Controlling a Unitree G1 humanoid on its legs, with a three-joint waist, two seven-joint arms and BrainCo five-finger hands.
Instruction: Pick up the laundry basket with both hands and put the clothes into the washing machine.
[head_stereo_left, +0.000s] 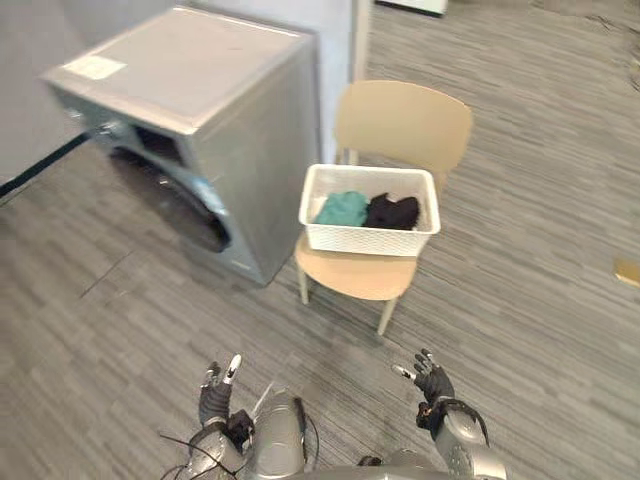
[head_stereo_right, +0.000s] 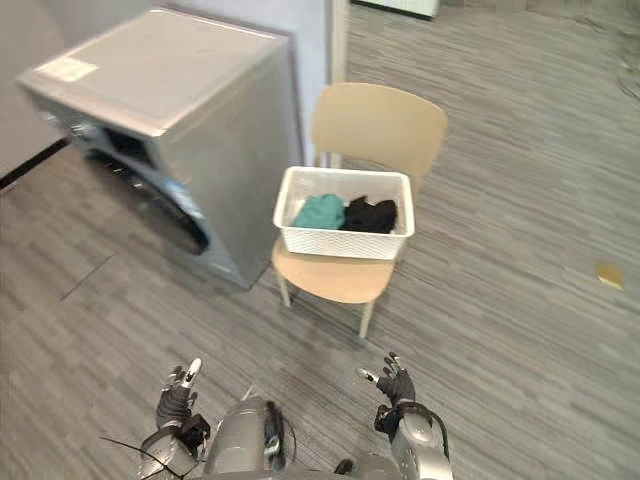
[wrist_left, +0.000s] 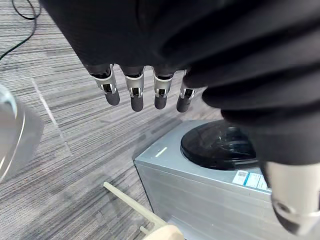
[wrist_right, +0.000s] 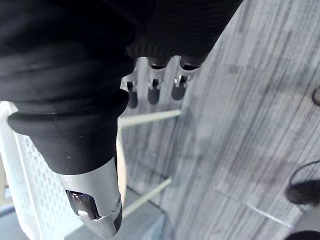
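Basket (head_stereo_left: 369, 238) of perforated white plastic, curved wooden chair (head_stereo_left: 402, 122)

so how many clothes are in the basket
2: a teal garment on the left of the laundry basket, a black garment beside it on the right. More may hide underneath.

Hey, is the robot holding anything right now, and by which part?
Nothing is held. The left hand and right hand hang open above the floor; the laundry basket sits untouched on the chair.
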